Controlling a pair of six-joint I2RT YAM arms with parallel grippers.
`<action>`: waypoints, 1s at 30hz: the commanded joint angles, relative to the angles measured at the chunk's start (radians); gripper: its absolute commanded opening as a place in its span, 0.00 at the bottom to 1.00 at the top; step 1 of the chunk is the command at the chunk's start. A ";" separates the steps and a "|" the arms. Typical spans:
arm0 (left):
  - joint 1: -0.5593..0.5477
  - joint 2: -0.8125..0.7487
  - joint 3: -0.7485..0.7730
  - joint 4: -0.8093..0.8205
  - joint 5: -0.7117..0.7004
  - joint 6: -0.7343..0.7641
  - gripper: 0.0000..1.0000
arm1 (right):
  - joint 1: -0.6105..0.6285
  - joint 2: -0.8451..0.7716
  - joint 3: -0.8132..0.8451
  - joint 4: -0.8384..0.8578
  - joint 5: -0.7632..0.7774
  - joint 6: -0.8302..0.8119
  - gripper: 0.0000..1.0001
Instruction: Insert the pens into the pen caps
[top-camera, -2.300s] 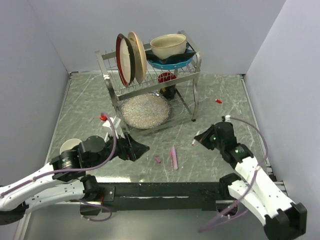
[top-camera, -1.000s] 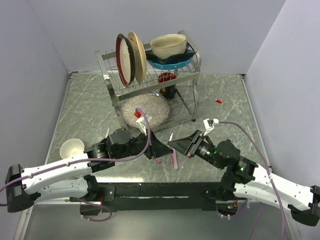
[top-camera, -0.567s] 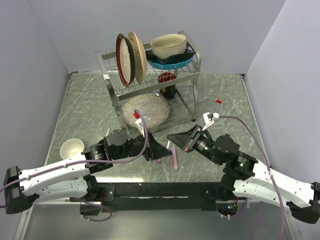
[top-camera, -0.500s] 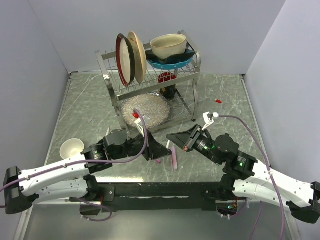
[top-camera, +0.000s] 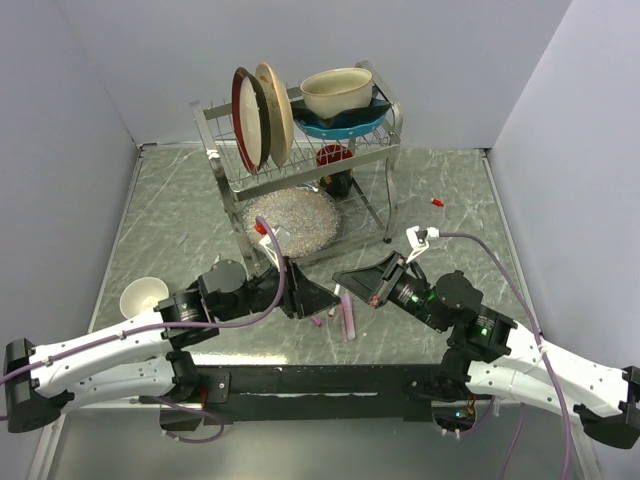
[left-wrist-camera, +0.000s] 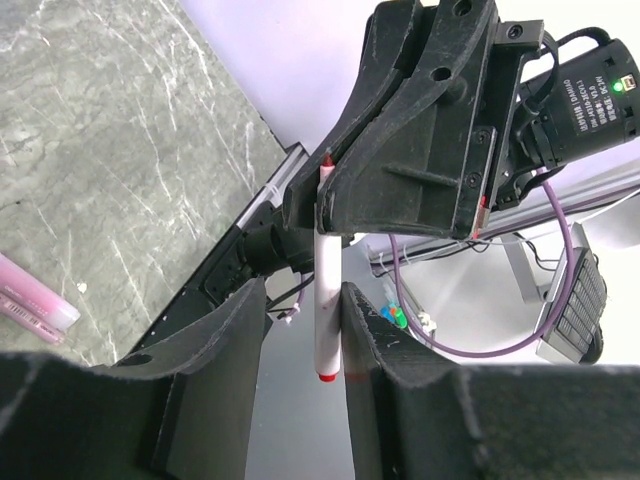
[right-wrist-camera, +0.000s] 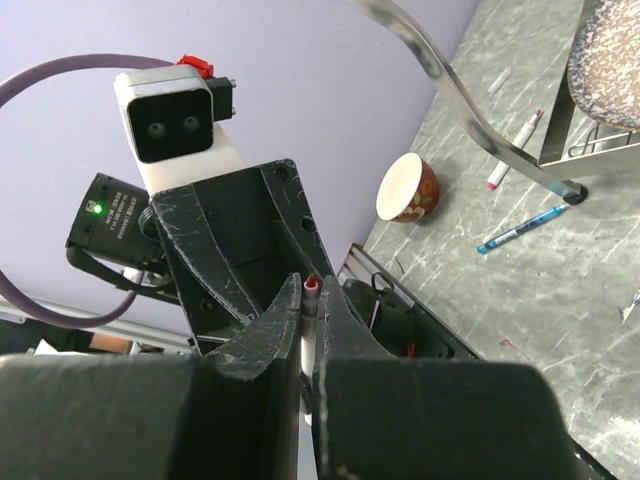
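My right gripper is shut on a whitish pen with a red tip and holds it above the near middle of the table. My left gripper faces it, open. In the left wrist view the pen hangs from the right gripper's fingers between my left jaws, against the right one. Pink pens and a small pink cap lie on the table below. A red cap lies far right. A blue pen and a pink-tipped pen show in the right wrist view.
A metal dish rack with plates and bowls stands at the back middle, with a speckled plate at its foot. A small bowl sits at the near left. Purple cables loop over both arms.
Both grippers have swung in from the sides and met over the near middle. The right gripper has brought the whitish pen between the left jaws.
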 joint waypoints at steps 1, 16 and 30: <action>0.008 0.023 0.005 0.048 0.028 0.013 0.40 | 0.004 0.006 0.003 0.082 -0.022 0.014 0.00; 0.014 -0.007 0.005 -0.016 -0.001 0.078 0.01 | 0.006 0.040 0.128 -0.113 0.110 -0.150 0.63; 0.017 -0.300 0.071 -0.507 -0.308 0.387 0.01 | -0.554 0.163 0.443 -0.539 0.418 -0.360 0.63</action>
